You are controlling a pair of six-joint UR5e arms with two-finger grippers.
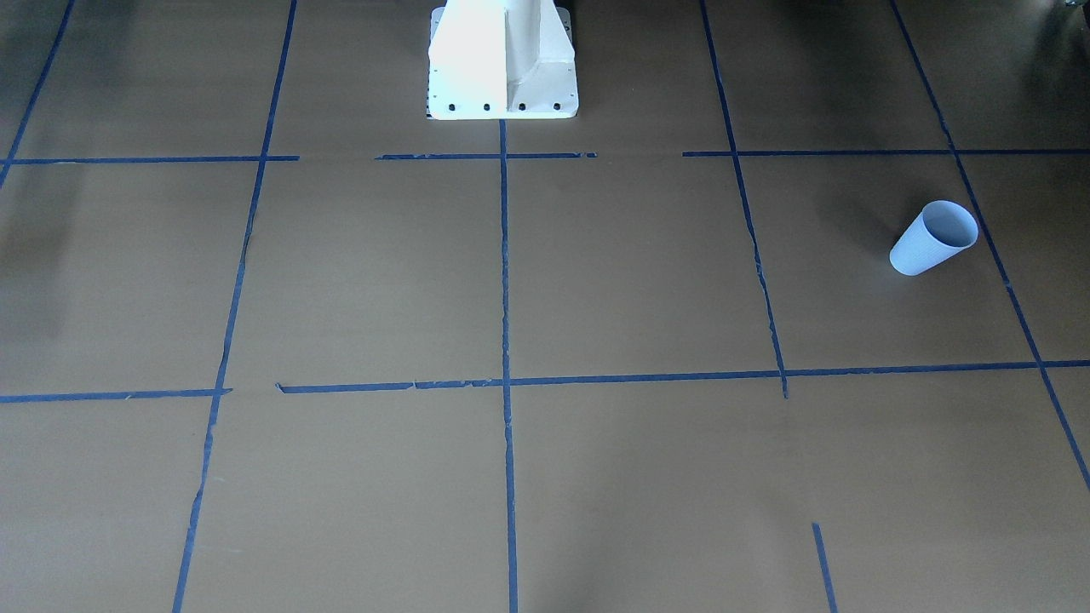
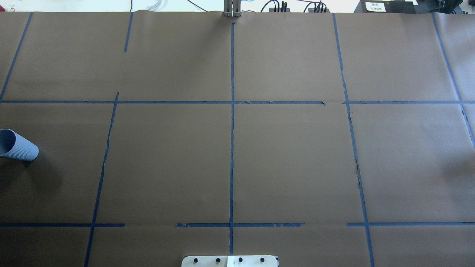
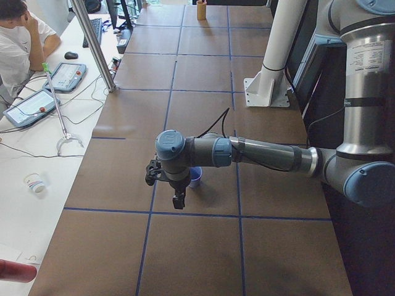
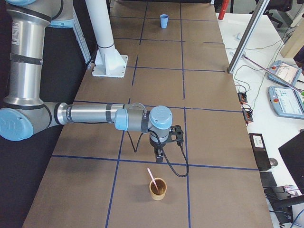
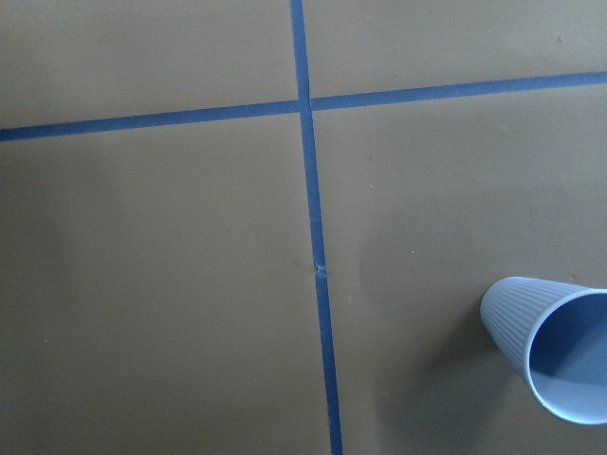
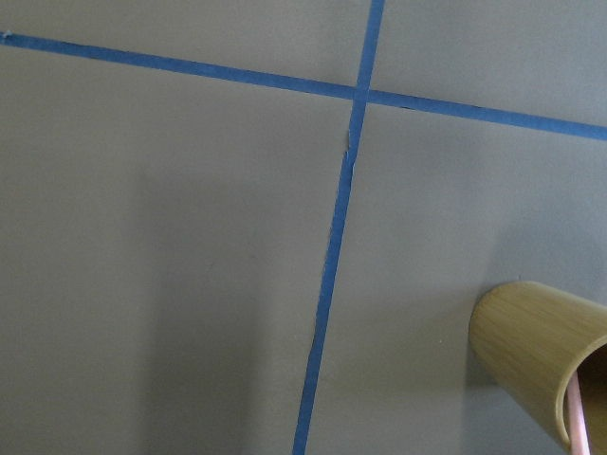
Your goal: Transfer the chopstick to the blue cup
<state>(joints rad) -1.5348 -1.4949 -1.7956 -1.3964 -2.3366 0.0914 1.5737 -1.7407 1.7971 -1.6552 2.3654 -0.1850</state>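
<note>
The blue cup (image 1: 934, 238) stands upright on the brown table at the robot's left end; it also shows in the overhead view (image 2: 16, 145) and the left wrist view (image 5: 555, 346). My left gripper (image 3: 178, 200) hangs point-down just beside the cup (image 3: 195, 177); I cannot tell if it is open. The salmon-pink chopstick (image 4: 153, 178) leans in a bamboo cup (image 4: 158, 188) at the table's other end, its tip showing in the right wrist view (image 6: 579, 417). My right gripper (image 4: 159, 156) hovers just behind the bamboo cup; its state cannot be told.
The white robot pedestal (image 1: 502, 60) stands at the table's back middle. Blue tape lines (image 2: 232, 129) grid the brown paper. An operator (image 3: 18, 37) sits at a side bench with teach pendants (image 3: 68, 75). A metal post (image 3: 92, 43) stands at the table's edge.
</note>
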